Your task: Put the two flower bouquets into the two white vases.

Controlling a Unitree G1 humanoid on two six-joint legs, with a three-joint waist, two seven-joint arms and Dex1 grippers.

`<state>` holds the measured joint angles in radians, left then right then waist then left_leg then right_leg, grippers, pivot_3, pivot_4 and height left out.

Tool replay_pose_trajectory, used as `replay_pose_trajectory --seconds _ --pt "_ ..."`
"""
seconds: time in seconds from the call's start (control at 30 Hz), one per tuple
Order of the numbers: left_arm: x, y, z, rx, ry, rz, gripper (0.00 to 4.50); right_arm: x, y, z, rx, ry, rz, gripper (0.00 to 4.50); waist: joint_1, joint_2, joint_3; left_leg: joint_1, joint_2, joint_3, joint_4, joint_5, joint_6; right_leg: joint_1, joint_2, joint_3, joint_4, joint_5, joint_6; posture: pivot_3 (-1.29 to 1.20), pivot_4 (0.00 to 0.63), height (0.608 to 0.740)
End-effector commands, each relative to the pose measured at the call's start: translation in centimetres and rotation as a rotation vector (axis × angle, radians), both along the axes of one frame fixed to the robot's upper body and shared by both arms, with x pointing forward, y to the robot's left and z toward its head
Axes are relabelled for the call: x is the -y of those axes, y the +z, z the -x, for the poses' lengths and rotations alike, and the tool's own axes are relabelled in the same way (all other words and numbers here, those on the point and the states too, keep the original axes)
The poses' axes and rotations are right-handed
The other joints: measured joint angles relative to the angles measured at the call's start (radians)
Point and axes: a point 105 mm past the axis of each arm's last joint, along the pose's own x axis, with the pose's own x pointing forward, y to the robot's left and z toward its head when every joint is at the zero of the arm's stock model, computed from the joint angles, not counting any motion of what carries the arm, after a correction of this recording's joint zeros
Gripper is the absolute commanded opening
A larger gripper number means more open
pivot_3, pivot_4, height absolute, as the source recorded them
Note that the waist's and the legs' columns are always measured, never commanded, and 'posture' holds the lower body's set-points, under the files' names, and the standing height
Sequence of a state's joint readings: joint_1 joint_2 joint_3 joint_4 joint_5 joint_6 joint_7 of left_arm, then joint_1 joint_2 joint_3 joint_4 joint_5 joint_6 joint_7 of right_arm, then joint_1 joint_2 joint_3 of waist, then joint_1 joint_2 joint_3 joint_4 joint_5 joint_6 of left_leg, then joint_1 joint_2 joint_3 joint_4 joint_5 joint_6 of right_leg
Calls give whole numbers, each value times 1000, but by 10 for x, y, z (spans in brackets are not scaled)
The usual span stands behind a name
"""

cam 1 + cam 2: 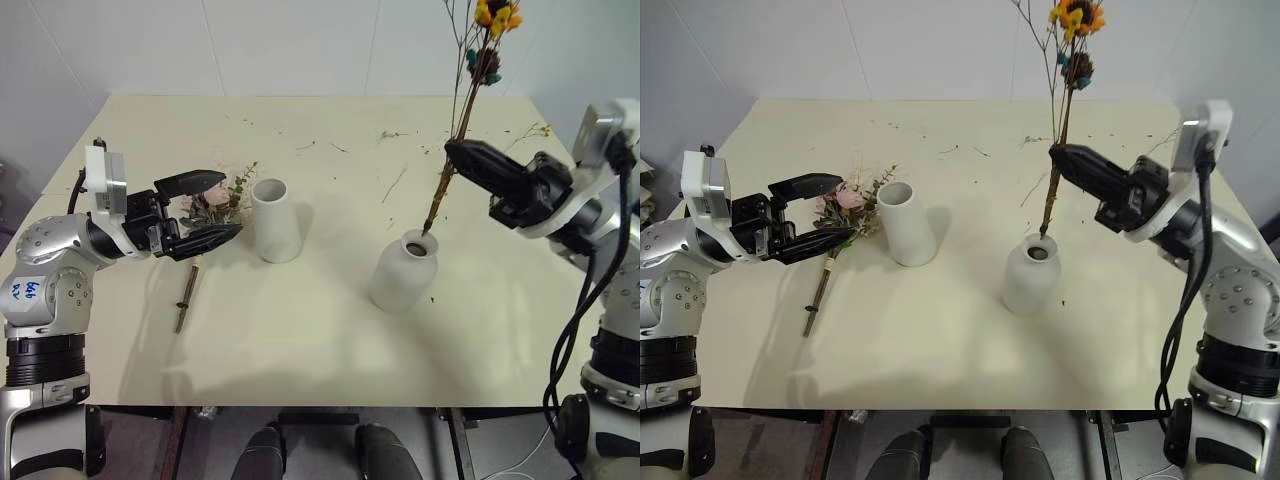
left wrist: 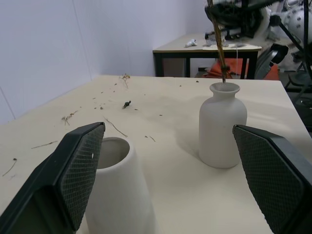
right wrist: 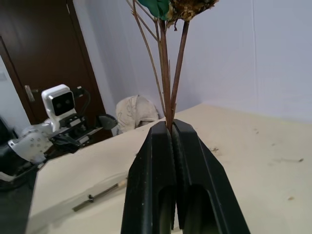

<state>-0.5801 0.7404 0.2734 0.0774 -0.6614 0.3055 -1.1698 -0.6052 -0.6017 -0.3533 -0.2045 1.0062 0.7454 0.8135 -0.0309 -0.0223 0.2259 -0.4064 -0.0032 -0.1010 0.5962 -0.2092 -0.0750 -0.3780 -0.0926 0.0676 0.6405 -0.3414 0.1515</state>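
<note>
Yellow-orange bouquet: thin stems just above matte round-bodied vase's flared neck.

Open tabletop along near edge & between cylinder vase and necked vase: wide lane there. Left of cylinder blocked by rose bouquet lying flat w/ left gripper above it. Necked vase's mouth still empty: yellow bouquet's stems just over it, w/ right gripper above. Far side has only twigs.
</note>
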Motion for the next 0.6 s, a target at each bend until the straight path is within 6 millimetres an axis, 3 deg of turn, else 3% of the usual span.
replay_pose_trajectory --seconds 0.03,0.2,0.43,0.6 --pt "1 12 3 55 -5 -4 4500 -4 3 5 46 -1 -10 9 0 0 0 0 0 0 0 0 0 0 0 0 0 0 0 0 150 740" --pt "-2 15 6 57 0 -11 4500 2 -18 -2 30 -62 0 9 2 0 0 0 0 0 0 0 0 0 0 0 -1 0 0 0 150 740" --pt "-5 17 5 64 19 -12 4500 9 -25 2 39 -85 -24 9 0 0 0 0 0 0 0 0 0 0 0 0 -1 0 0 0 150 740" --pt "-16 20 4 75 74 -25 4500 10 -23 11 25 -77 8 1268 0 0 0 0 0 0 0 0 0 0 0 0 -1 0 0 0 150 740"
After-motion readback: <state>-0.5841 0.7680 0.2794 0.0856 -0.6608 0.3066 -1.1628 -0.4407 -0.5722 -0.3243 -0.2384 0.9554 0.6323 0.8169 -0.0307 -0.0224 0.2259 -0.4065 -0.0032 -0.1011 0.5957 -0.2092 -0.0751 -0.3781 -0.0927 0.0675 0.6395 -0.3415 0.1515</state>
